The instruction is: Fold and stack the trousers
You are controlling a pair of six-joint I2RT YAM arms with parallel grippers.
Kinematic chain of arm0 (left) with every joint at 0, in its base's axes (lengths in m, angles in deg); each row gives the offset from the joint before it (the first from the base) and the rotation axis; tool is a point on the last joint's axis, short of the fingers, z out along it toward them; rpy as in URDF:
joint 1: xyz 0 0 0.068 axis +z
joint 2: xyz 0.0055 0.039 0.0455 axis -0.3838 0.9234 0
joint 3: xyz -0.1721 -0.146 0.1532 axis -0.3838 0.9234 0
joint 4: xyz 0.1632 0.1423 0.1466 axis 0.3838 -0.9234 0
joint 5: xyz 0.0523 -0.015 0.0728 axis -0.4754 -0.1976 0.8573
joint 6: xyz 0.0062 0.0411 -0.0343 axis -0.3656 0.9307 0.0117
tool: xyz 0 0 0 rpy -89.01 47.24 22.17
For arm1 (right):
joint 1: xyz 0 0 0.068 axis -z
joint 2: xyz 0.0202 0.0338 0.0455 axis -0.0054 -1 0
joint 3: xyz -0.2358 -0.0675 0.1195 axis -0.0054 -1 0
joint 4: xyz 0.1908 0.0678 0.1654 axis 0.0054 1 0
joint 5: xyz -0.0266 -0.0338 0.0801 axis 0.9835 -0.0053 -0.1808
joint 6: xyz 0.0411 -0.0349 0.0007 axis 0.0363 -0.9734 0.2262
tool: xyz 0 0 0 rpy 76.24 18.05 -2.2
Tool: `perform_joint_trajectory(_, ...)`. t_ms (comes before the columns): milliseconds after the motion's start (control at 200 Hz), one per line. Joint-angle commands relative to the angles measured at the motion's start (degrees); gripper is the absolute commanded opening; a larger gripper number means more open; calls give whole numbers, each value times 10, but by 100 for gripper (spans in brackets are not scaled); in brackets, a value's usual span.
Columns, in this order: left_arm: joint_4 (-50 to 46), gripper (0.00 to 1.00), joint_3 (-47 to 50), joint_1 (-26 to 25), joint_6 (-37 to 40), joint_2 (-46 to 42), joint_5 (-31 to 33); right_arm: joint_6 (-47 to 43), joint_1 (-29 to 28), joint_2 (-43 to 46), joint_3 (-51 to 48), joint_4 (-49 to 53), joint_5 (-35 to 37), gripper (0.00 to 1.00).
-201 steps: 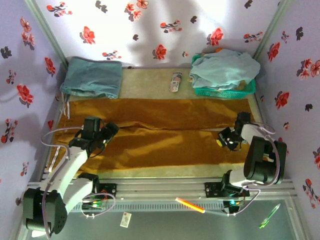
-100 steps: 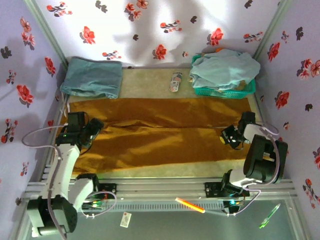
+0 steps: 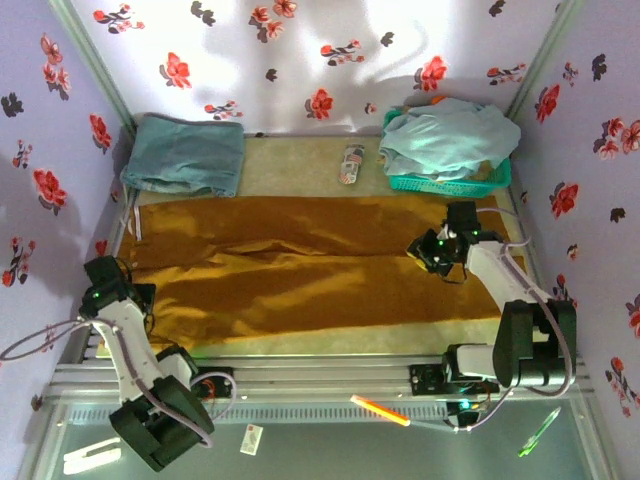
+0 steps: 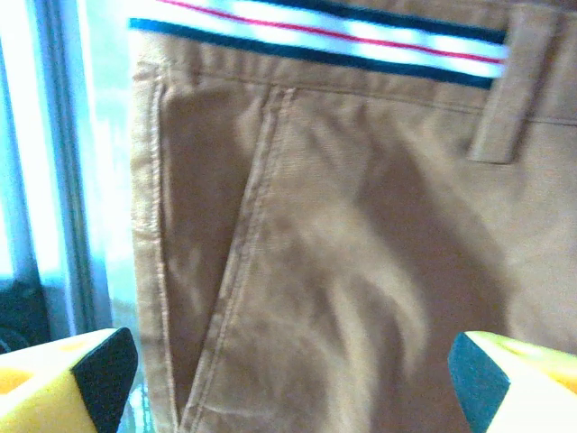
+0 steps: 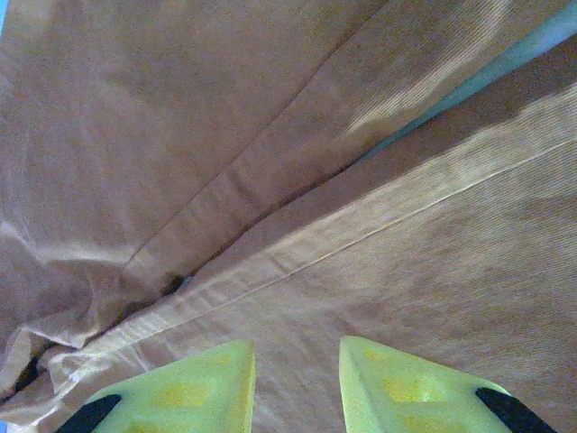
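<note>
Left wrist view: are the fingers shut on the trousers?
No, both fingers stand far apart, with the trousers lying flat beneath them.

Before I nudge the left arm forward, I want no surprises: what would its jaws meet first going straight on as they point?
The trousers, beside the pocket seam, below the striped waistband. The left jaws stand wide open with nothing else ahead; how far off the cloth lies is unclear.

Saw a folded teal garment (image 3: 185,155) far beyond the left gripper (image 3: 135,295) and an aqua garment (image 3: 450,135) heaped in a green basket (image 3: 445,185) beyond the right gripper (image 3: 425,250).
</note>
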Motion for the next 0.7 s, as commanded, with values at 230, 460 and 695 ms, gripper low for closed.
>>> perform_joint_trajectory(230, 78, 92, 35, 45, -73, 64, 76, -9, -3, 15, 5, 32, -17, 34)
perform_joint_trajectory(460, 155, 84, 71, 92, -3, 80, 67, -18, -3, 28, -3, 42, -14, 34)
perform_joint_trajectory(695, 199, 74, 106, 99, 7, 99, 49, -20, -3, 18, 3, 45, -12, 34)
